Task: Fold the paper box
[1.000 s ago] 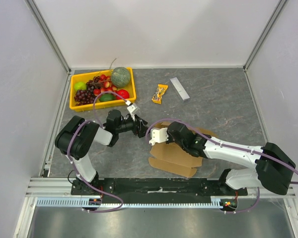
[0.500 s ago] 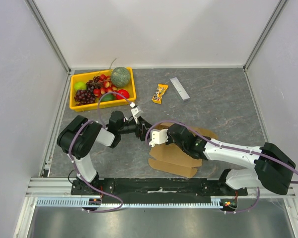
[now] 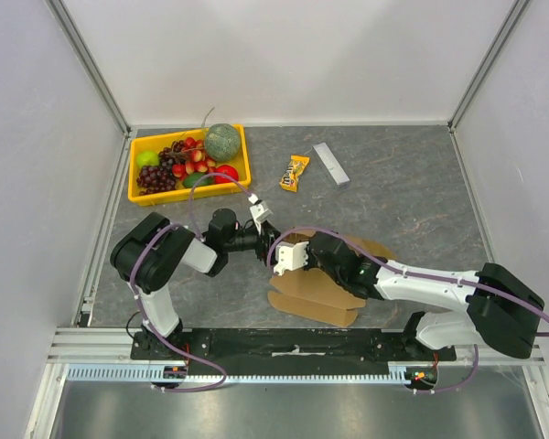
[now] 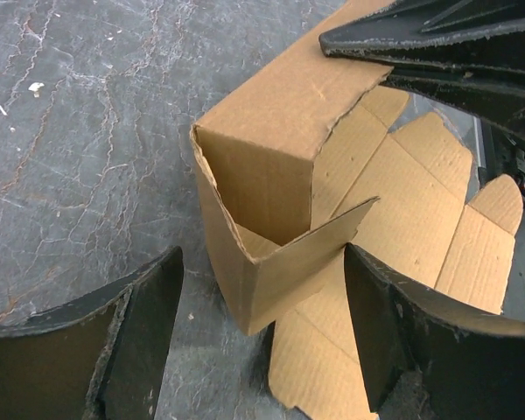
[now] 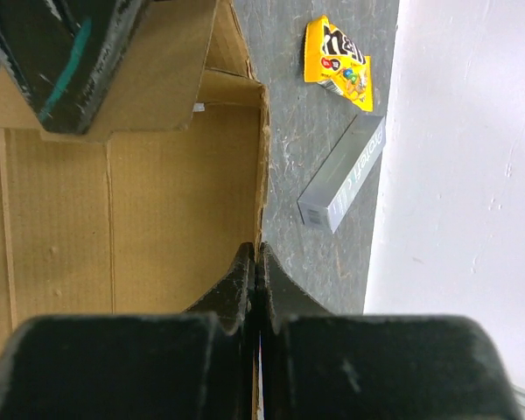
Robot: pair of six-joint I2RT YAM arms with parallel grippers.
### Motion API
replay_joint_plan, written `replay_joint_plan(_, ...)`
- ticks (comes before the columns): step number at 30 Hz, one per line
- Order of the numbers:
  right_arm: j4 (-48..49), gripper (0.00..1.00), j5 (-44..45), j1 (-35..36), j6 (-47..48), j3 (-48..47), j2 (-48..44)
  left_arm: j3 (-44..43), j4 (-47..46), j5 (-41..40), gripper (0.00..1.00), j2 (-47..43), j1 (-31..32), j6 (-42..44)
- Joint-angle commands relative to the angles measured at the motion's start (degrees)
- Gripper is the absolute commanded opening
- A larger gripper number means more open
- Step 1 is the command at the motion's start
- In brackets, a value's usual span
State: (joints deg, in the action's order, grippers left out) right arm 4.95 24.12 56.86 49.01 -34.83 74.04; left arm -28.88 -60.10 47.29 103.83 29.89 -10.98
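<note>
One half-folded brown corrugated cardboard box [image 3: 316,294], lodged by the near edge of the grey marbled table [image 3: 421,183], about midway along. Right claw [image 5: 258,262] pressed together, pinching a raised wall. Left claw [image 4: 262,297] spread, straddling the raised corner without touching. Judged at risk: ragged edge torn further by a hard pull; loose flap buckled if squeezed off its crease; wall sprung flat on release.

The paper box [image 3: 316,297] is plain brown with fine corrugated ribbing, on a grey table [image 3: 412,183] veined white like marble, and beyond the box are a yellow-orange candy packet [image 3: 295,173], a pale grey bar [image 3: 331,164] and, leftward, a bright yellow tray [image 3: 165,196].
</note>
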Motion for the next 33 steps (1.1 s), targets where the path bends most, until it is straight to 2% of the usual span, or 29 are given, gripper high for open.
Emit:
replay_joint_plan(1,5.94,0.0,1.45,1.76,-1.29,2.04,-1.18,-0.03,-1.34,-4.21,0.79,-1.26,1.14,3.6)
replay_joint_plan(12,15.43,0.0,5.5,4.49,-1.99,5.56,-0.3,2.69,-1.07,-16.34,0.72,-4.25,4.38,4.92)
replay_joint_plan(23,20.8,0.0,7.96,5.63,-3.84,7.5,1.72,8.05,-10.38,-31.28,0.72,-4.86,10.1,3.43)
replay_joint_plan(33,23.17,0.04,10.51,6.86,-4.98,7.41,4.89,9.99,-15.66,-35.6,0.72,-5.04,11.86,2.72)
